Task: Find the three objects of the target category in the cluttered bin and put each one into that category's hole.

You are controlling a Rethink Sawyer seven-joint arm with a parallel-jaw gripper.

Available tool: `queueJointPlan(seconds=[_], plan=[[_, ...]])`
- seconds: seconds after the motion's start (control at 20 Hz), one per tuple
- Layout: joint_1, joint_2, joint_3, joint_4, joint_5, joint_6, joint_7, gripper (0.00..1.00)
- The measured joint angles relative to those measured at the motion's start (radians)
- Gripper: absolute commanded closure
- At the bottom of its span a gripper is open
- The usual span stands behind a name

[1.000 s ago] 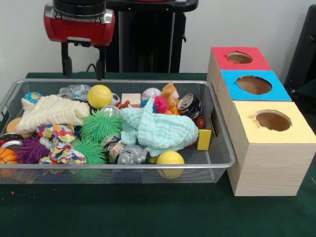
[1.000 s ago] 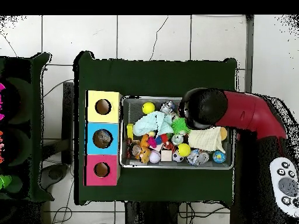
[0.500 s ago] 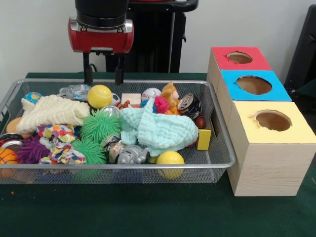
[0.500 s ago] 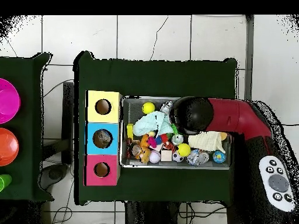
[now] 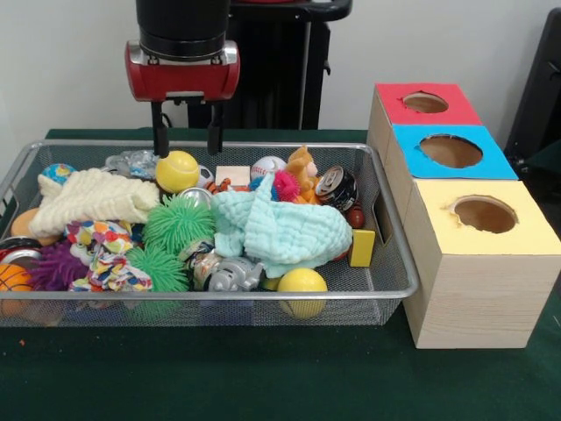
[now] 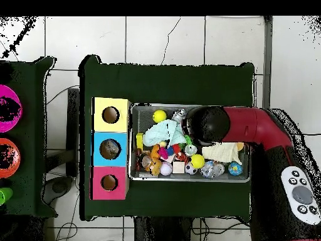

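A dark green counter [image 5: 263, 377] stands on a pale tiled floor [image 6: 163, 37] before a light wall. The wire-mesh bin [image 5: 390, 263] lies with its long axis running left to right in the front view, parallel to the counter's near edge, and is filled with toys and cloths. Just beside its right end stands a row of three wooden boxes, topped red [image 5: 425, 103], blue and yellow [image 5: 484, 215] from far to near; the round hole in the blue top [image 5: 450, 151] opens straight upward.

A crushed transparent bottle [image 5: 133, 162] lies at the bin's far wall, left of a yellow tennis ball [image 5: 177, 171] (its orientation cannot be told). A mint cloth [image 5: 276, 228] covers the middle of the bin, and a crushed can [image 5: 337, 188] rests toward the right end.

The arm descends vertically from above, its red and black wrist [image 5: 182, 70] over the bin's near half. The hand [image 5: 188, 139] points straight down, fingers parted and empty, its tips high above the green spiky balls. In the overhead view the red arm [image 6: 257, 128] reaches in from the right, covering part of the bin.
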Motion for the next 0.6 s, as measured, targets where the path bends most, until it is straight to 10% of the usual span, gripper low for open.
queueJointPlan(seconds=[0.6], plan=[[-0.102, -0.003, 0.082, 0.002, -0.005, 0.0, 0.0, 0.0]])
